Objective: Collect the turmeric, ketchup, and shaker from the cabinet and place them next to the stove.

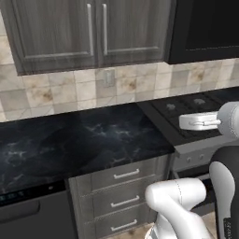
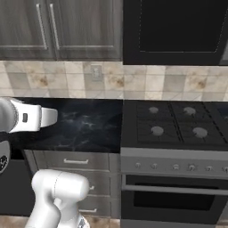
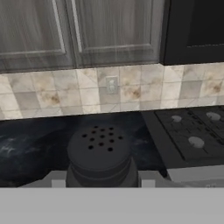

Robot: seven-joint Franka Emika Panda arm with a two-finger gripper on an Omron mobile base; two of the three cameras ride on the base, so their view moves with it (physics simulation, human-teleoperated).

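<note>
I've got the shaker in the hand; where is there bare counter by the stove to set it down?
The black counter lies bare from the stove leftward, bounded behind by the tiled backsplash with its outlet. The shaker sits between the fingers of the hand. Nothing crowds the strip beside the stove's edge.

Matt dark shaker (image 3: 99, 153); glossy black marble counter (image 1: 84, 140); woodgrain cabinet (image 1: 93, 32).
</note>
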